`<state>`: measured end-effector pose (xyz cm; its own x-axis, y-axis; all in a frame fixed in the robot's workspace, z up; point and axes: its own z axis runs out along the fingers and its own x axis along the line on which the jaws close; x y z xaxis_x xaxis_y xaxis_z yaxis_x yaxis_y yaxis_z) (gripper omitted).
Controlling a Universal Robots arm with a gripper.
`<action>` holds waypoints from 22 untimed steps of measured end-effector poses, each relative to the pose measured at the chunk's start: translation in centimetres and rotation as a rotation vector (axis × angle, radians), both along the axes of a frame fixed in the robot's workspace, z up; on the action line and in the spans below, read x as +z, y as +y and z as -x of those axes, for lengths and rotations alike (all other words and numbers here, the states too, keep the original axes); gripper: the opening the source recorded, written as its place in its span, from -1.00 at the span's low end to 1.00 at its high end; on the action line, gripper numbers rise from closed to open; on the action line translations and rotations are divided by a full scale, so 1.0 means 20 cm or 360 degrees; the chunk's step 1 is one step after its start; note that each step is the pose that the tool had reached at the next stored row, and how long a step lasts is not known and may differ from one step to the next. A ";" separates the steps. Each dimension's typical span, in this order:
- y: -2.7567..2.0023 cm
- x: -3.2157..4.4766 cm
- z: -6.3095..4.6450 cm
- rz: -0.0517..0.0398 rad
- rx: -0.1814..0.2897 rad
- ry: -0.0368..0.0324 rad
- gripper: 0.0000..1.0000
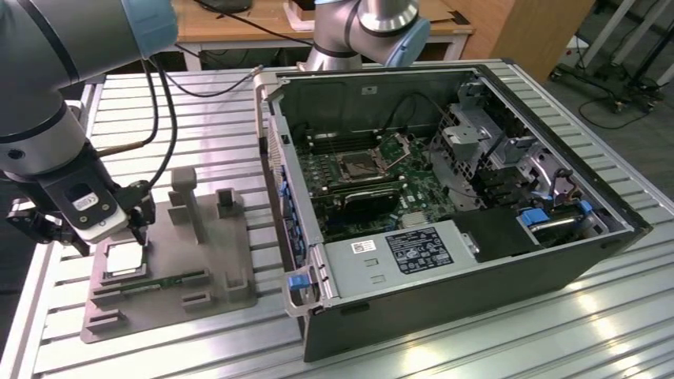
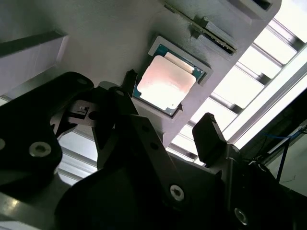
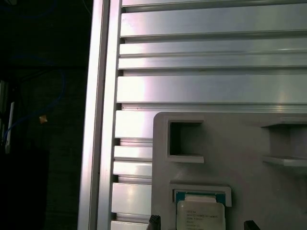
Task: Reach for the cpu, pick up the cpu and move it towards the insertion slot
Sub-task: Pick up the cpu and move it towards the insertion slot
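Above the cpu, the gripper hovers, jaws apart

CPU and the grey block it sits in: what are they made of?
Flat square silvery cpu: probably metal lid, smooth satin; it glares bright in the second wrist view, with a green board rim. Grey slotted holder block: likely matte plastic, perhaps printed; dull, even colour, no glare.

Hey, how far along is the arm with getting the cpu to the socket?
The reach looks nearly done: the claw hangs open over the cpu, a finger at either side. Nothing is gripped; the cpu lies in its recess in the grey holder. Left: the pickup and the carry to the insertion slot in the open computer case.
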<state>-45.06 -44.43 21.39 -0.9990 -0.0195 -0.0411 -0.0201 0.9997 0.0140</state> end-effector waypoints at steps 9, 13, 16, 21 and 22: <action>0.000 -0.038 -0.01 0.0000 -0.0024 0.0007 0.48; -0.001 -0.059 -0.01 0.0000 -0.0039 0.0026 0.48; -0.001 -0.085 -0.01 0.0000 -0.0039 0.0037 0.48; -0.010 -0.117 -0.02 0.0000 -0.0039 0.0037 0.48; -0.011 -0.122 -0.02 0.0000 -0.0039 0.0037 0.48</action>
